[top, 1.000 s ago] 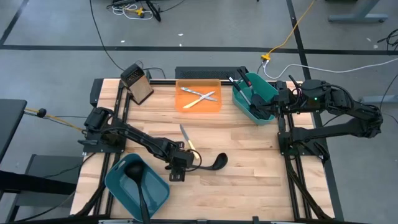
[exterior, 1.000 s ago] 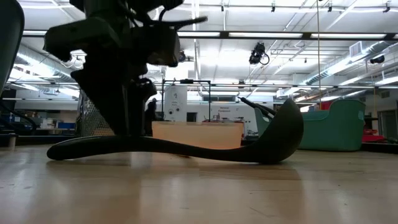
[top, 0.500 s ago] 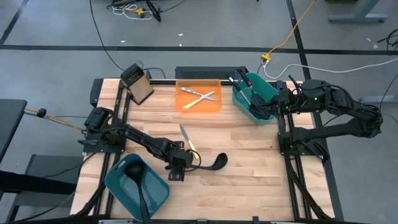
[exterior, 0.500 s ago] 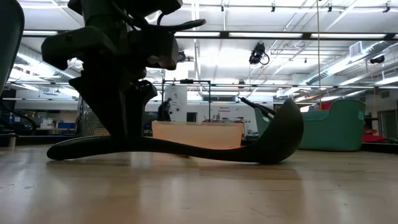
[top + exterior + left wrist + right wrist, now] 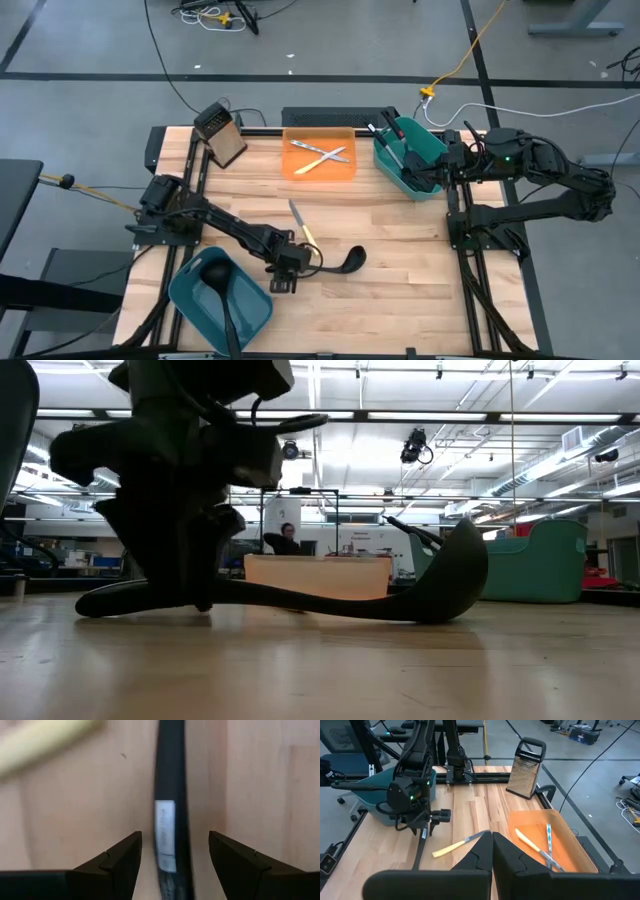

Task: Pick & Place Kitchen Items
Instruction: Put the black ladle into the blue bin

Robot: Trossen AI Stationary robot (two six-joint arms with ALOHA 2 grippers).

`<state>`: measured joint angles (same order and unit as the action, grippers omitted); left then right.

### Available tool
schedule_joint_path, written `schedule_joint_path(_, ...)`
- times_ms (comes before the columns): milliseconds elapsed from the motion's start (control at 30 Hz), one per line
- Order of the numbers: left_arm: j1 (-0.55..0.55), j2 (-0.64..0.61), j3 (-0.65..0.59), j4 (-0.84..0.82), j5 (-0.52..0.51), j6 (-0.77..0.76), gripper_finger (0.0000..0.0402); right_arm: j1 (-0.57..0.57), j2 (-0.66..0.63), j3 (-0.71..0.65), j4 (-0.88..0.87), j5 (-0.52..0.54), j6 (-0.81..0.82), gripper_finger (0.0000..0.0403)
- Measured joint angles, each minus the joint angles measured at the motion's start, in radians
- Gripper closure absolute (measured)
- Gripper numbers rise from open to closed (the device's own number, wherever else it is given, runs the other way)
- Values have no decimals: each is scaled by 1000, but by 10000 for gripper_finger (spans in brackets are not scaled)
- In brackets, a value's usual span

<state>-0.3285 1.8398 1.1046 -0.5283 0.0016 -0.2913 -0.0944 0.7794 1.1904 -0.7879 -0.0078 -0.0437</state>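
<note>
Since the earlier frames the left gripper (image 5: 284, 268) has sunk a little lower over the ladle handle, its dark body sitting closer to the wood in the low view, while nothing else on the table has shifted. Its fingers (image 5: 118, 862) stand wide apart on either side of the black ladle (image 5: 332, 264), the handle running straight up the gap between them, nearer one finger than the other, with no contact showing yet. To do this grasp well, the arm should probably centre the handle between the pads before closing, come down until the tips are just off the table (image 5: 400, 260), and squeeze across the narrow handle so it does not roll or pivot. The ladle lies flat near the front middle of the table, its long axis running left to right in the high view, handle end under the left gripper and bowl pointing toward the right side, the bowl tipped up off the wood in the low view. Just behind it lies a yellow-handled knife (image 5: 300, 222), apart from the ladle. The right gripper (image 5: 492, 851) waits by the teal bin (image 5: 418, 158) at the back right, fingers pressed together and holding nothing.
</note>
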Motion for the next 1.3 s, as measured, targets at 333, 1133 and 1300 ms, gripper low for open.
schedule_joint_path(333, -2, 36, 5, 21, 25, -34, 176, 0, 0, 0, -8, 0, -2, 398)
schedule_joint_path(1133, -2, 41, 2, 21, 24, -38, 241, 0, 0, 0, -15, 1, -18, 398)
schedule_joint_path(1300, -2, 41, 2, 21, 24, -43, 255, 0, 0, 0, -14, 1, -18, 398)
